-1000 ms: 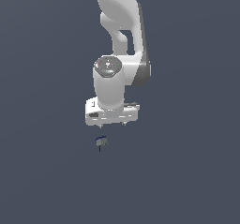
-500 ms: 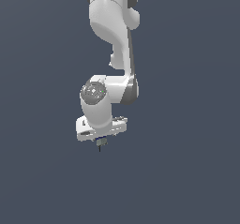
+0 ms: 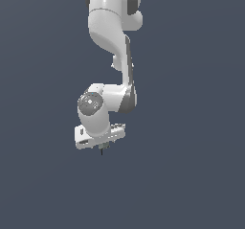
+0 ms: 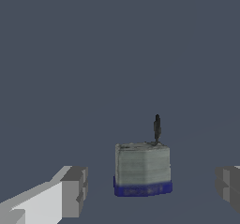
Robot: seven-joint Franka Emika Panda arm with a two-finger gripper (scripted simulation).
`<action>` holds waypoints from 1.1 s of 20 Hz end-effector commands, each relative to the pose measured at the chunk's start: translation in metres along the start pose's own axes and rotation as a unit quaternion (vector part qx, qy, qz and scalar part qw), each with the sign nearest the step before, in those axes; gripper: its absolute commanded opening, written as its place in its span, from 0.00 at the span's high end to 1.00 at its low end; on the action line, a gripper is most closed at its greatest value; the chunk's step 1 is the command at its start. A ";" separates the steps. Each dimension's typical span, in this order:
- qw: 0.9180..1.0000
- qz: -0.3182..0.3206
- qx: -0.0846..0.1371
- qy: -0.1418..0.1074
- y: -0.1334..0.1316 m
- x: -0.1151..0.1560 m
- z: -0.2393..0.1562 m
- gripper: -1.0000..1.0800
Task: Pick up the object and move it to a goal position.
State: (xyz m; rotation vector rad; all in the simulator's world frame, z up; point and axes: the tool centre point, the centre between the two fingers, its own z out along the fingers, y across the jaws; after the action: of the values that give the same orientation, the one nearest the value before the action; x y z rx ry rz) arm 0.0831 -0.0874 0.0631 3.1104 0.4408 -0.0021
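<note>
Object [image 4: 142, 170]: grey-tan block, blue base edge, thin dark pin; between fingertips of gripper [image 4: 150, 190], fingers spread, neither touching it

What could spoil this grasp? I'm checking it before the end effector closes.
1. The small grey-tan block with a blue edge sits nearer one grey finger than the other, so closing may push it sideways.
2. Its thin dark pin could catch the end effector.
</note>
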 end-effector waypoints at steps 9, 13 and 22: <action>1.000 -0.001 0.000 0.000 0.000 0.000 0.031 0.04; 1.000 -0.002 0.000 0.001 0.000 0.000 0.047 0.04; 1.000 -0.002 0.000 0.001 0.001 0.001 0.050 1.00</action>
State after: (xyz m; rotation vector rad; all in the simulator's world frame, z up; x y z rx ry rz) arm 0.0837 -0.0877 0.0123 3.1099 0.4461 -0.0012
